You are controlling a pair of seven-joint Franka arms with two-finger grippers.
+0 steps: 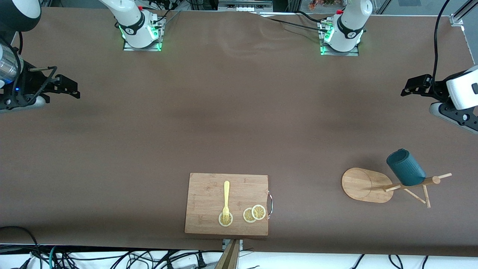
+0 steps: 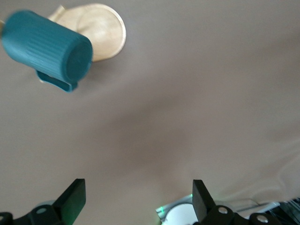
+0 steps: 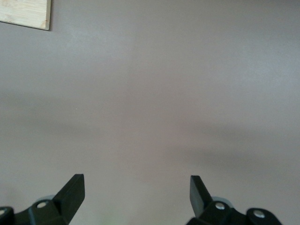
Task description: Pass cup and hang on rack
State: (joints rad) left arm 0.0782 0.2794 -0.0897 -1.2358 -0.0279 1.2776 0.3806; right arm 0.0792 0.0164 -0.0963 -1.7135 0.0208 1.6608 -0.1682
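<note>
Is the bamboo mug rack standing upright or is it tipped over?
Upright. The light bamboo mug rack rests flat on its oval base, seen from above; the ribbed dark teal cup hangs on a peg.

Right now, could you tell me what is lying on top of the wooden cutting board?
On the cutting board lie a yellow fork and three lemon slices; the fork's tines cover part of one slice.

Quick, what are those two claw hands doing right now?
Left gripper: open, holding nothing.
Right gripper: open, holding nothing.
</note>
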